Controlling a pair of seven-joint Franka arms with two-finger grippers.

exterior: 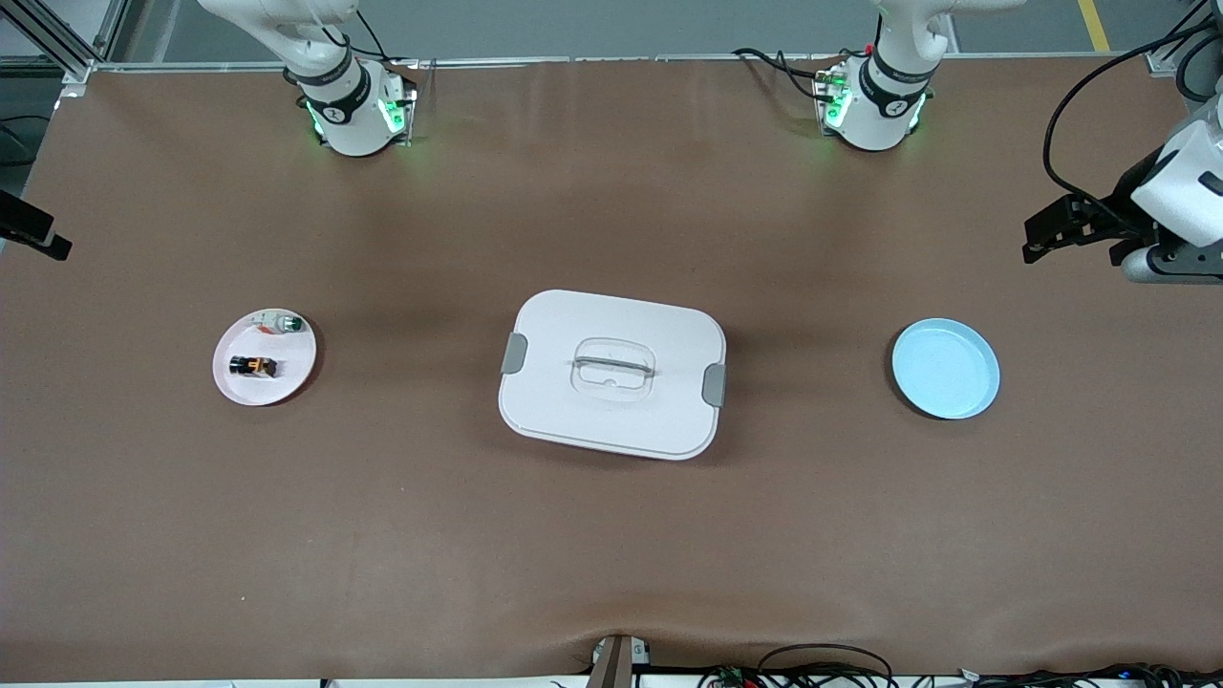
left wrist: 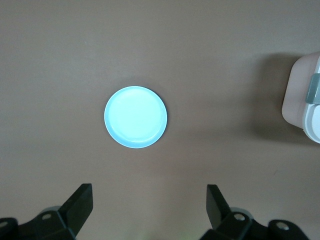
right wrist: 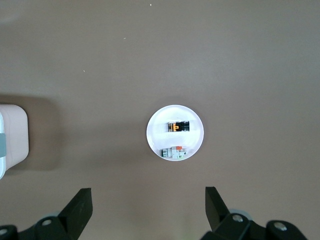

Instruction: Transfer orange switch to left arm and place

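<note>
Orange switch (exterior: 253,366) lies on the pink plate (exterior: 287,380) toward the right arm's end of the tabletop (exterior: 611,535), long axis along the tabletop's length — the right arm's to take. I see my right hand (right wrist: 147,212) high over that plate, fingers wide, empty. Left hand (left wrist: 149,212) waits wide over the blue plate (exterior: 946,369) — the box (exterior: 611,375) sits between.
</note>
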